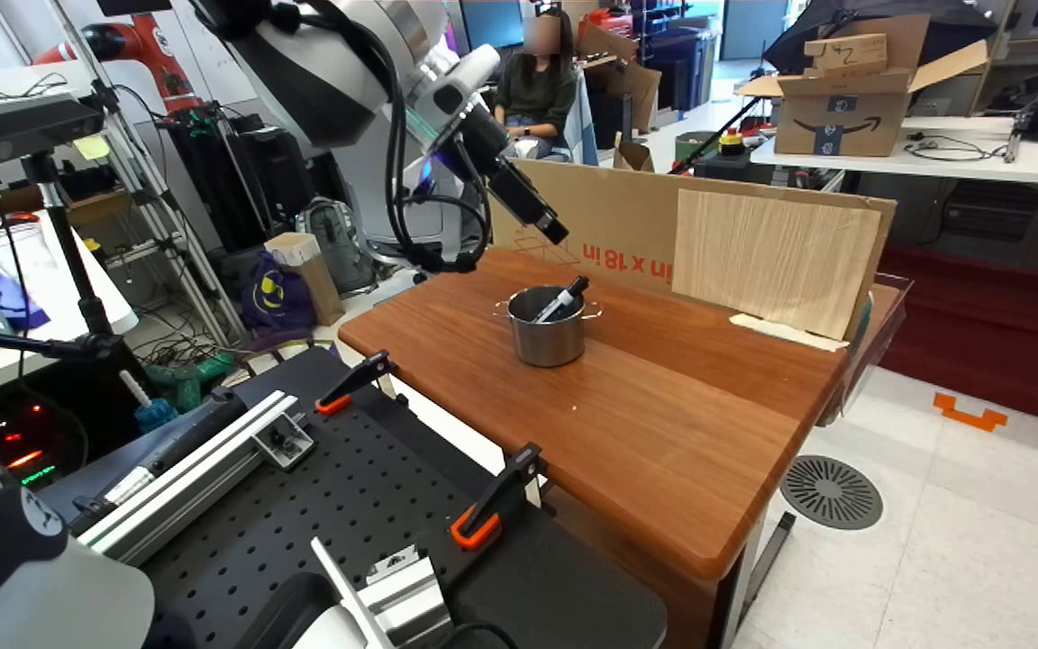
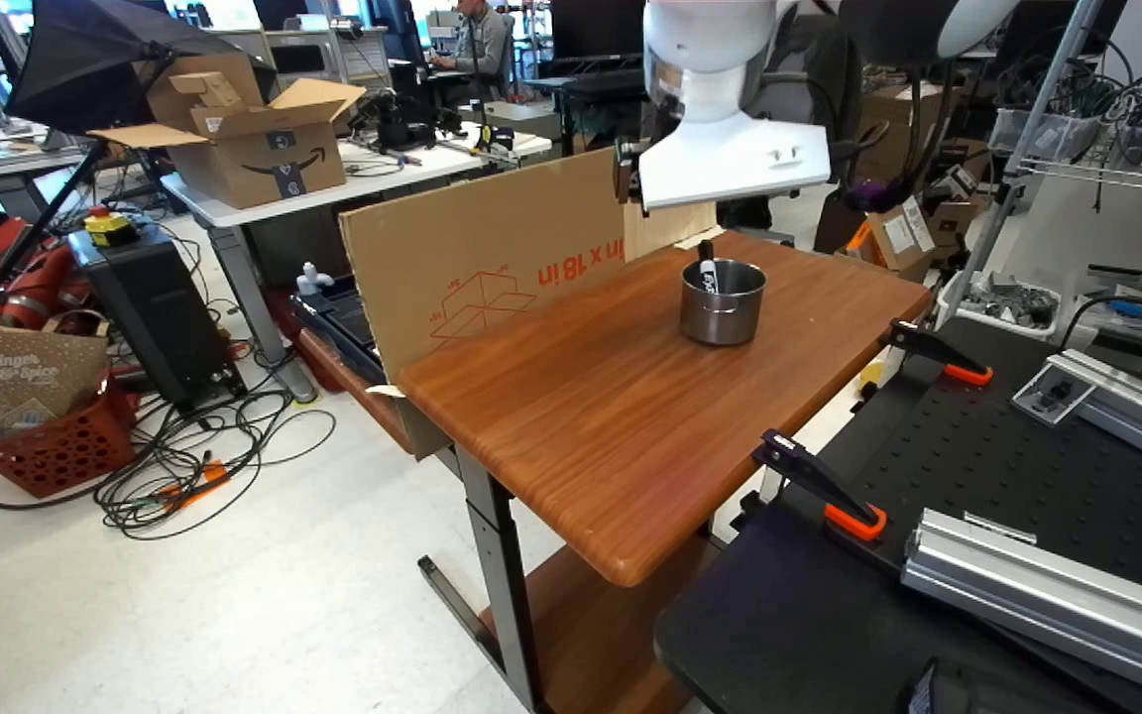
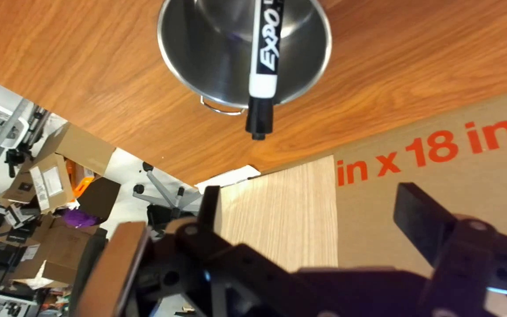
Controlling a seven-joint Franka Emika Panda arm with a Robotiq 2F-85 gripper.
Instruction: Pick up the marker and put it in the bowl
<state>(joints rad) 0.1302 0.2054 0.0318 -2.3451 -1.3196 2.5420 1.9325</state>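
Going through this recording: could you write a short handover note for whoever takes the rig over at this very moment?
Gripper: open, fingers spread, holding nothing; raised, apart from the pot.
Expo marker: leaning inside the metal pot, black cap end up, poking out past the rim.
Metal pot (the task's bowl): upright on the wooden table.
Done: the marker is in the pot.
Left: apparently nothing; perhaps just back the gripper away without knocking the pot.
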